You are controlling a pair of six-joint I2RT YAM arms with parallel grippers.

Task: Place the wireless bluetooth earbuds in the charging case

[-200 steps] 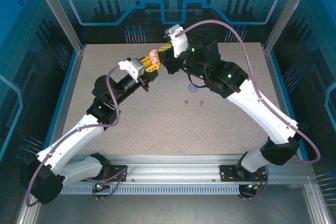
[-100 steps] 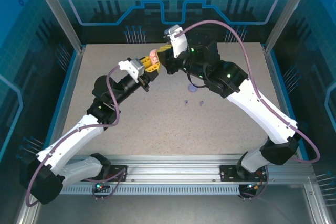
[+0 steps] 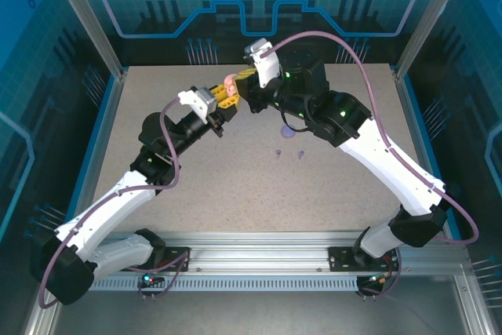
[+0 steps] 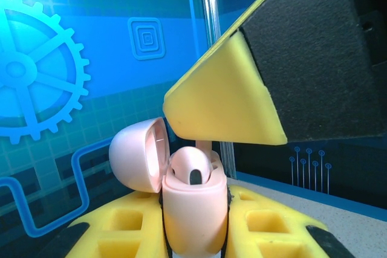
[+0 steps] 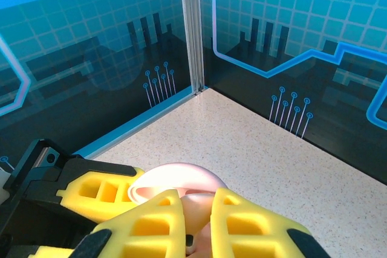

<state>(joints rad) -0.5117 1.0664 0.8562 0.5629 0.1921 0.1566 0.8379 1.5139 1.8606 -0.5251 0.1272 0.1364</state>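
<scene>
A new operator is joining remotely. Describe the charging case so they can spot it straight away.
Look to the far middle of the table, where both arms meet. There the left gripper clamps the charging case between its yellow fingers. It is pale pink with its lid flipped open, unlike the two tiny purplish-grey earbuds lying loose on the table.

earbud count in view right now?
3. Two purplish-grey earbuds lie on the table between the arms. One pink earbud sits in the open charging case that the left gripper holds. More may be hidden there.
</scene>
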